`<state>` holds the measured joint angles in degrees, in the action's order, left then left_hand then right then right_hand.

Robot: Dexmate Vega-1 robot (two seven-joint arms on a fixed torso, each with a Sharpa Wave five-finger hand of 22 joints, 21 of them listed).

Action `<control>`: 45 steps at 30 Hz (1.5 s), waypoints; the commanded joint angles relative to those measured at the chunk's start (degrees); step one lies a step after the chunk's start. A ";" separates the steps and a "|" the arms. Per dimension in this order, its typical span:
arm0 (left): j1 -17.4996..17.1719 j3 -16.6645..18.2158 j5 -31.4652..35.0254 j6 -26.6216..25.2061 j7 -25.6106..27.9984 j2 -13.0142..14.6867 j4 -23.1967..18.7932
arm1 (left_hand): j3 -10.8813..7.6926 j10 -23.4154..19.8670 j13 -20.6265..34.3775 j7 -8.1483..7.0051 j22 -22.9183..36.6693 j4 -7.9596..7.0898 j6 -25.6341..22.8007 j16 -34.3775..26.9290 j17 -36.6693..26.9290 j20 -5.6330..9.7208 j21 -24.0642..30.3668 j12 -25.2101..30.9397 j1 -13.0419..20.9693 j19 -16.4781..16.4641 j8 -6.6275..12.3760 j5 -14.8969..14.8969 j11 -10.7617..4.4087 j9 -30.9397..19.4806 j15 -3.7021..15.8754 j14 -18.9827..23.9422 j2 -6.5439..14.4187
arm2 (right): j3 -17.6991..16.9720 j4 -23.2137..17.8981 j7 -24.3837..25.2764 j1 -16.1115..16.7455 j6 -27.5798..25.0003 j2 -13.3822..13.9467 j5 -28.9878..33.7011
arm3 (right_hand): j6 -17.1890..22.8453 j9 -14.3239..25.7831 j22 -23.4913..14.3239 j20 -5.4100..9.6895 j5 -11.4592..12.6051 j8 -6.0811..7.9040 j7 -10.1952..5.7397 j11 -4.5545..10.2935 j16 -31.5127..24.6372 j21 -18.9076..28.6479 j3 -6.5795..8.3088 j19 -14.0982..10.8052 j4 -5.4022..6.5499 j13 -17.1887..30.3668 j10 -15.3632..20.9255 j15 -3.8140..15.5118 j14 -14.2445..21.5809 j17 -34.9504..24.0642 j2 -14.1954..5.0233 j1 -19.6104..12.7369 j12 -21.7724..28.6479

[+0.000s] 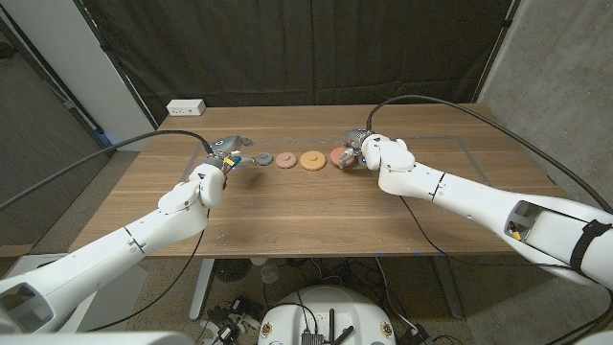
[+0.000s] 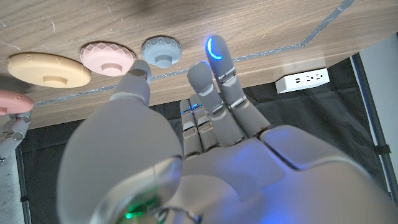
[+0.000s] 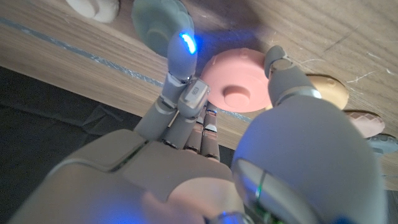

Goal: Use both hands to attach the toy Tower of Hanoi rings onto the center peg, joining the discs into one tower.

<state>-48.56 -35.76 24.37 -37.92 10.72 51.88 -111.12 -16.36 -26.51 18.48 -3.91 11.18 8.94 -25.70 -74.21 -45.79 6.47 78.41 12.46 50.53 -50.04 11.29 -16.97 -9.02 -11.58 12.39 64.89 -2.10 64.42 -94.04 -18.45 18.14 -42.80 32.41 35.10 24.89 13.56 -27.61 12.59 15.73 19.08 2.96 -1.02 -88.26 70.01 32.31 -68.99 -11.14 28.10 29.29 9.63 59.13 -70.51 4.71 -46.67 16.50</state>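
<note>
the 2 white arms come in from the near corners and meet a row of 6 discs, all but one lying flat on the wooden table point(image 1: 316, 206).

the left hand point(image 1: 228, 153) sits at the row's left end, just beside the grey disc point(image 1: 261, 159). in the left wrist view its fingers point(image 2: 214, 81) reach up spread apart with nothing between them, and the grey disc lies just past the fingertips, apart from them.

next along the row, toward the robot's right, come the pale pink disc point(image 1: 285, 160), then the tan disc point(image 1: 311, 160), each near its neighbour but not touching.

the right hand point(image 1: 366, 149) is partway along the row, over the salmon disc point(image 1: 340, 157), with a green and a white disc beyond it. in the right wrist view the disc is held just above the table between the thumb and the other fingers point(image 3: 180, 74), which stand to either side of it.

thin lines of clear tape point(image 1: 460, 144) mark a rectangle on the table around the discs.

farther back, a white power strip point(image 1: 185, 107) lies at the table's far left corner. behind the table hangs a black curtain point(image 1: 306, 48).
</note>
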 commanded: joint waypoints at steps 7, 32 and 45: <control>0.08 -0.33 0.63 -0.25 -0.32 0.05 -0.19 | -0.50 -0.46 0.09 -0.14 -0.07 0.03 -0.78 0.06 -0.15 5.53 0.40 0.03 -0.02 0.26 0.25 -0.40 -0.52 -0.15 0.14 0.02 0.07 | 0.16 -3.33 -4.12 -0.44 0.67 0.82 5.36 | 12.81 0.33 0.10 0.09 0.34 3.25 -11.65 12.46 -0.29 0.51 2.17 -0.52 1.47 4.40 13.54 2.79 0.78 -0.05 -4.52 -4.33 -0.40; -2.50 1.27 -0.19 -1.34 0.98 1.10 -2.22 | -0.83 -0.61 0.17 -0.15 -0.20 0.02 -0.89 -0.20 -0.48 5.54 0.62 0.01 -0.06 0.47 0.19 -0.48 -0.49 -0.15 0.13 0.16 0.16 | -0.66 -0.49 -6.56 -1.26 8.29 -2.92 8.41 | 13.64 0.18 0.47 0.09 0.43 3.39 -11.87 12.52 -0.35 1.13 2.31 -0.56 1.51 4.98 14.50 2.80 1.15 -0.06 -4.22 -4.46 -1.07; -3.01 1.46 -0.35 -1.84 1.55 1.16 -2.79 | -0.94 -0.62 0.21 -0.18 -0.19 0.11 -0.98 -0.02 -0.31 5.57 0.78 -0.01 0.05 0.50 0.19 -0.49 -0.56 -0.15 0.13 -0.06 0.06 | -1.19 2.20 -6.91 -1.99 10.85 -5.14 7.92 | 14.05 0.11 0.80 0.10 0.54 3.43 -12.09 12.51 -0.34 1.38 2.46 -0.43 1.54 5.24 14.79 2.80 1.33 -0.06 -4.14 -4.53 -1.63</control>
<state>-51.08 -34.54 24.42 -38.99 11.44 52.91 -113.39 -17.09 -26.83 18.47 -4.10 10.93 9.02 -26.10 -74.21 -46.06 6.57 78.65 12.46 50.53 -49.95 11.29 -17.23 -9.30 -11.58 12.39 64.89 -2.10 63.86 -95.18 -24.87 17.19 -34.33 30.30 43.20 25.49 13.41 -26.82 12.58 15.96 19.08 3.56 -1.75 -88.25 71.11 32.53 -68.98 -11.37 31.79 30.20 9.95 59.83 -70.51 4.73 -46.70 14.99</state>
